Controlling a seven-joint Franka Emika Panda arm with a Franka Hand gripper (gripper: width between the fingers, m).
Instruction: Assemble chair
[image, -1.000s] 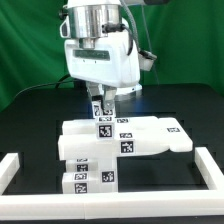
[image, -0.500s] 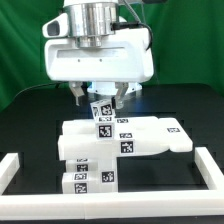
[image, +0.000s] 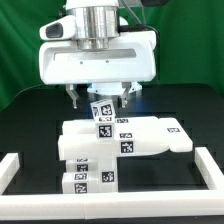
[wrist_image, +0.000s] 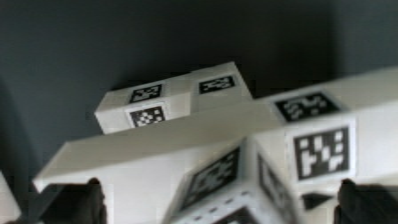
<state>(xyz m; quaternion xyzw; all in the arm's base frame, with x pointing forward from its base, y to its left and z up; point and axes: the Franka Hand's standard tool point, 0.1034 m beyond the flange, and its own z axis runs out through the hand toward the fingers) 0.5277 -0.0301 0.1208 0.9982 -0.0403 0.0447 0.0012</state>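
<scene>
Hovering above the chair (image: 118, 140) parts, the gripper (image: 100, 97) has its fingers spread wide, one on either side of a small upright tagged block (image: 102, 113), and grips nothing. That block stands on top of the large white panel assembly at the middle of the dark table (image: 30, 120), with another tagged block (image: 88, 179) just in front of it. White border rails (image: 20, 167) frame the work area on both sides.
</scene>
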